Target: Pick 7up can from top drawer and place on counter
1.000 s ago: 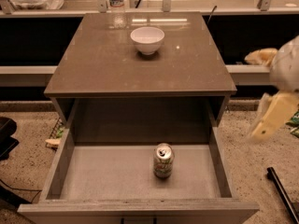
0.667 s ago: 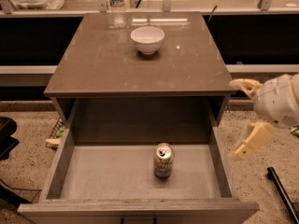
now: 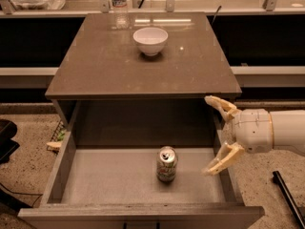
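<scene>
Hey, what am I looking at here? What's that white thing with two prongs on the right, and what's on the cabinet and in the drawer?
That white thing is a robot arm reaching in from the right. The prongs are its gripper, open and holding nothing, at the right side of the pulled-out top drawer. The one picture looks down from in front. A 7up can stands upright on the drawer floor, apart from the gripper. On the counter above sit a white bowl and, at the back, a clear bottle.
</scene>
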Controlling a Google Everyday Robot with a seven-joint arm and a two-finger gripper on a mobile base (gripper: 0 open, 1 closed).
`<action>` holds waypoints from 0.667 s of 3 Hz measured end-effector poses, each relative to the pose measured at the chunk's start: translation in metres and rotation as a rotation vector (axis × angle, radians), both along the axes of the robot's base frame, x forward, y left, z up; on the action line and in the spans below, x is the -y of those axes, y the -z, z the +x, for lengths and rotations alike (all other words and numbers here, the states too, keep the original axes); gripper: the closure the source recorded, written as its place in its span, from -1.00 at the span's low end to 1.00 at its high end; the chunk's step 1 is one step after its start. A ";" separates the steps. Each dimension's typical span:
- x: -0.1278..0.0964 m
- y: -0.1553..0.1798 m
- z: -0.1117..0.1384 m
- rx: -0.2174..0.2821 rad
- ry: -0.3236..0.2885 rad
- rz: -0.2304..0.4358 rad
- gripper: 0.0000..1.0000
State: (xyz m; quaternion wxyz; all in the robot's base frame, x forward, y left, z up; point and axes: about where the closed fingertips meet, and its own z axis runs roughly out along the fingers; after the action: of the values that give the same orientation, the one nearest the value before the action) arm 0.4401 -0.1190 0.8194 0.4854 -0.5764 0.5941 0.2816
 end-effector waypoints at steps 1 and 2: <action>0.000 0.000 0.000 -0.001 0.000 -0.001 -1.00; -0.013 0.050 0.002 -0.080 -0.032 0.041 -1.00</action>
State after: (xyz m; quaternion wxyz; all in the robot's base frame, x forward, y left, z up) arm 0.4422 -0.1057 0.7695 0.4683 -0.5640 0.5979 0.3243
